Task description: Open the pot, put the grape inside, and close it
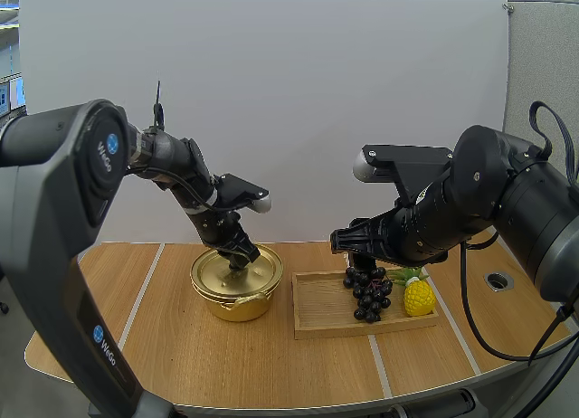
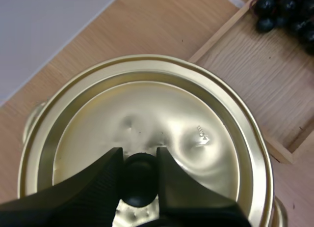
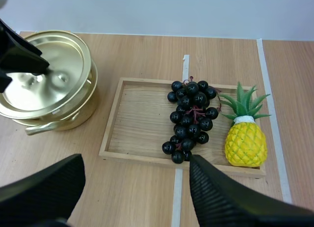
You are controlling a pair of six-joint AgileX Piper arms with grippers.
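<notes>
Left wrist view: the left gripper (image 2: pixel 139 157) pinches the lid's (image 2: pixel 147 109) black knob (image 2: pixel 140 183). The lid is seated on the gold pot (image 1: pixel 237 302) near the tabletop's far edge, hiding its contents. The right gripper (image 3: pixel 136 163) hangs wide open over the wooden tray's (image 3: pixel 137 124) near edge. The grape bunch (image 3: pixel 189 119) lies just ahead, its long axis running far-to-near, beside a toy pineapple (image 3: pixel 245 141).

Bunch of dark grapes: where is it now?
In the high view the bunch of dark grapes lies in the wooden tray, right of the gold lidded pot and left of the yellow toy pineapple.
</notes>
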